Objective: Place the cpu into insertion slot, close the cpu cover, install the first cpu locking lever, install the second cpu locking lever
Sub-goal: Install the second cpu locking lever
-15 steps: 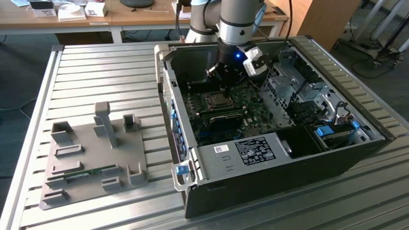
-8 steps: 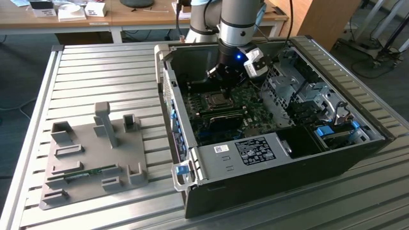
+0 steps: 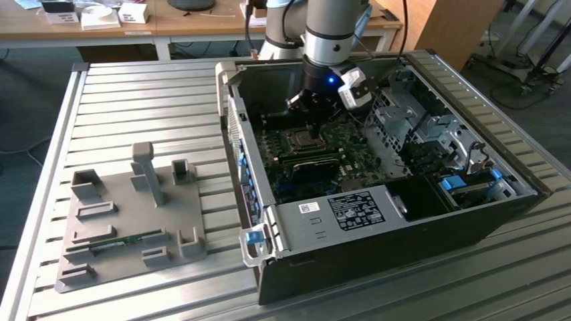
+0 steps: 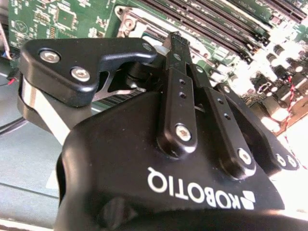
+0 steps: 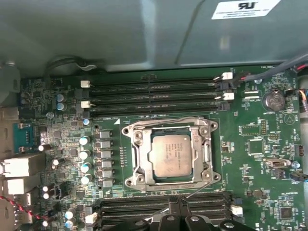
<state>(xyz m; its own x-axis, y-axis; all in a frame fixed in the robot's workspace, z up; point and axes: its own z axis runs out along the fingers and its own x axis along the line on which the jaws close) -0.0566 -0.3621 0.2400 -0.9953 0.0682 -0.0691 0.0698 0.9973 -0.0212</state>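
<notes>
In the first wrist view the cpu (image 5: 169,155) lies flat in the insertion slot (image 5: 169,185) on the green board. The shiny cpu cover (image 5: 138,155) is folded down around it, framing the chip's silver top. One thin locking lever (image 5: 168,120) runs along the socket's edge nearest the memory slots. The other lever (image 5: 195,192) slants away from the opposite edge toward my gripper (image 5: 180,208), whose black fingertips are shut together just beside the socket. In the exterior view the gripper (image 3: 308,112) hangs inside the open computer case, just above the socket (image 3: 301,139).
Long black memory slots (image 5: 154,91) flank the socket on both sides. The case walls (image 3: 234,127) and drive cage (image 3: 419,134) hem in the arm. A grey fixture plate (image 3: 125,221) holding a memory stick (image 3: 116,242) lies on the slatted table at the exterior view's left.
</notes>
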